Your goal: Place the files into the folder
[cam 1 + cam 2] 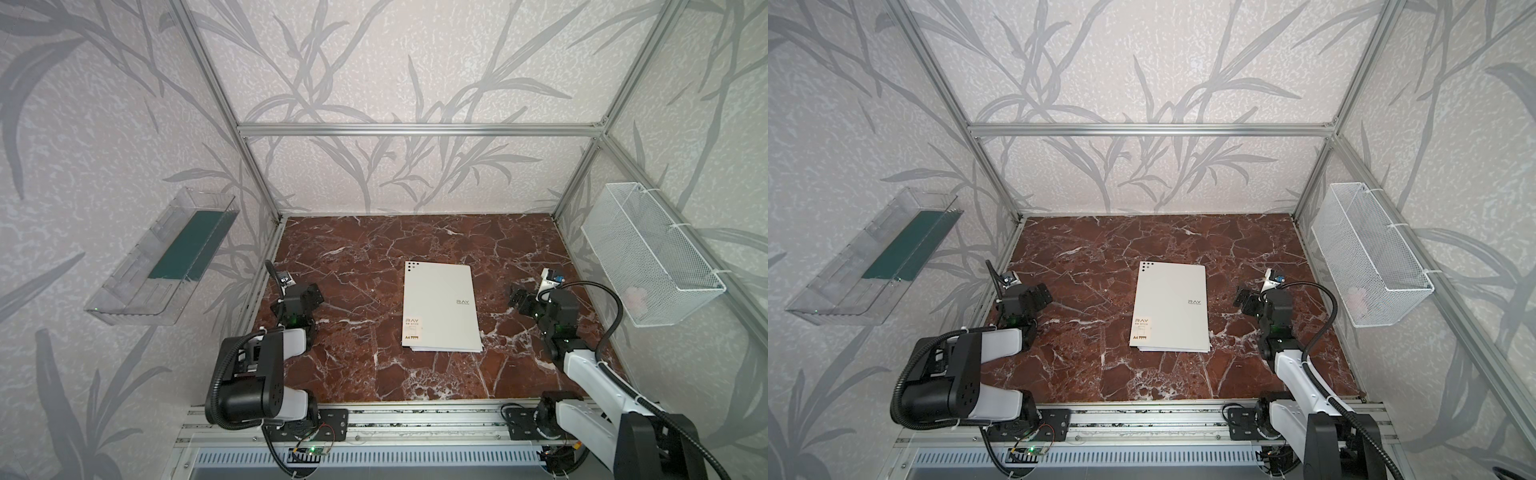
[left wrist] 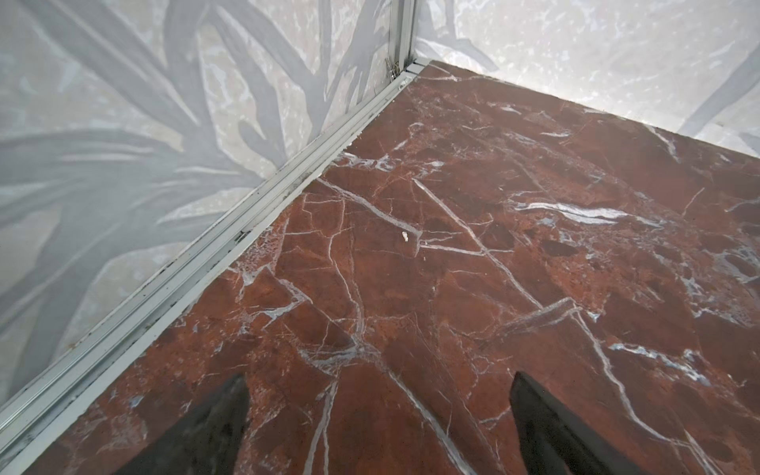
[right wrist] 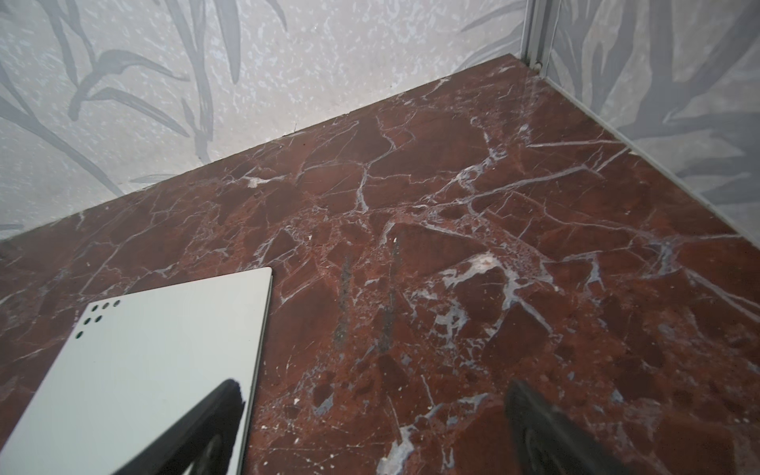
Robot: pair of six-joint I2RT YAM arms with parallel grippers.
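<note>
Both grippers gape wide, empty. In both top views the closed folder (image 1: 440,307) lies between them, long axis fore-and-aft, nearer the right gripper (image 1: 516,298) than the left gripper (image 1: 316,292). Left wrist: only table (image 2: 493,246). Right wrist: the folder's long edge runs beside one finger (the inboard one).

We are looking into a robotics lab test cell. A silver aluminium extrusion frame (image 1: 415,129) holds flat wall panels of grey leaf-print wallpaper (image 1: 374,62) around a red-brown marble-pattern tabletop (image 1: 353,249). 2 black-and-white robot arms, left (image 1: 291,340) and right (image 1: 590,370), are bolted to a slotted aluminium rail (image 1: 415,419) along the front edge, and a small bare circuit board (image 1: 311,450) sits below it.
</note>
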